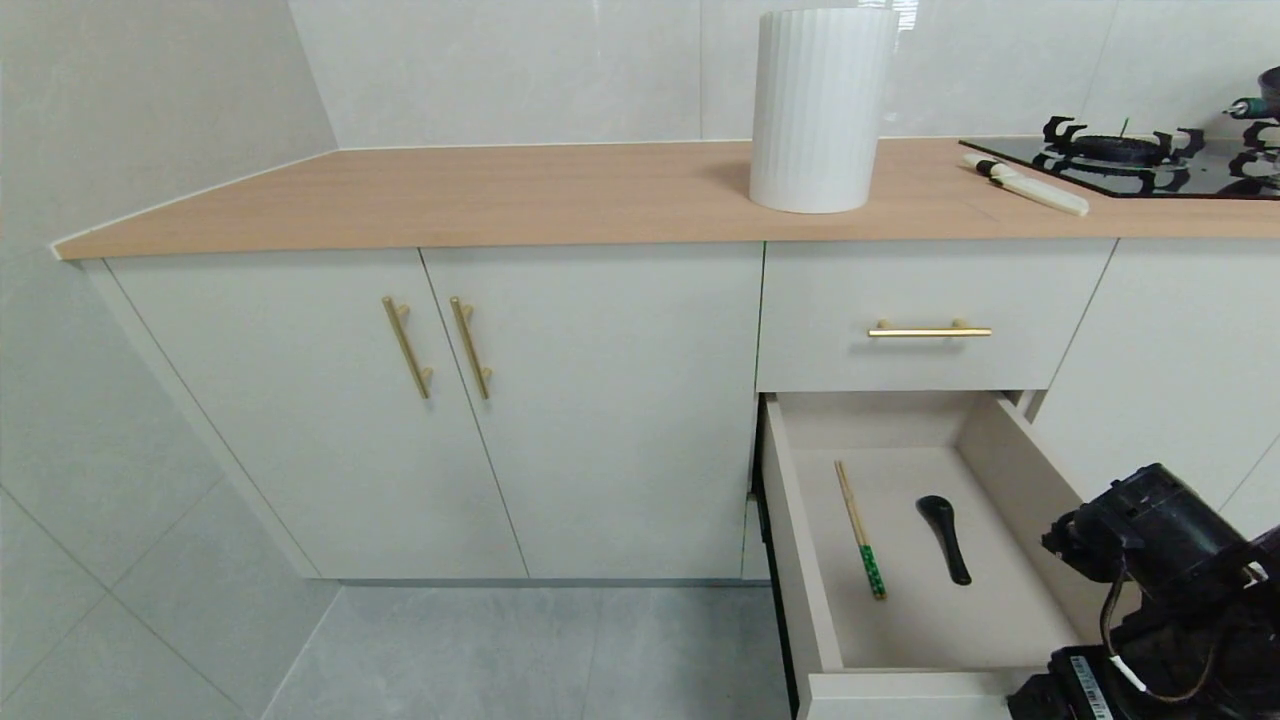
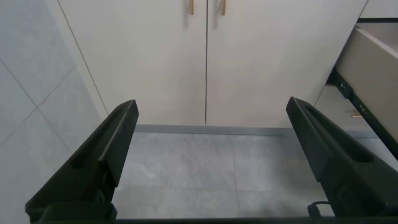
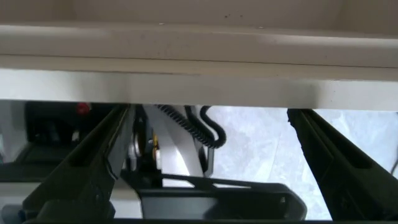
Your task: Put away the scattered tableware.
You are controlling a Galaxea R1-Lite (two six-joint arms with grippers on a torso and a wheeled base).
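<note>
A white ribbed canister (image 1: 820,110) stands on the wooden countertop (image 1: 450,195) near the stove (image 1: 1130,160).

The left gripper (image 2: 211,107) is held low, its two fingers spread wide with nothing between them. The right arm (image 1: 1160,570) sits low at the front right corner of the open drawer (image 1: 800,580). The right gripper (image 3: 208,112) is spread just as wide and holds nothing.

Open lower drawer (image 1: 800,560) at near right, chopsticks (image 1: 860,545) with green ends and black spoon (image 1: 945,538) lying apart inside, white ribbed container (image 1: 818,110) on wooden desk (image 1: 450,195) above, pale utensil (image 1: 1025,185) beside stove (image 1: 1120,150) far right
</note>
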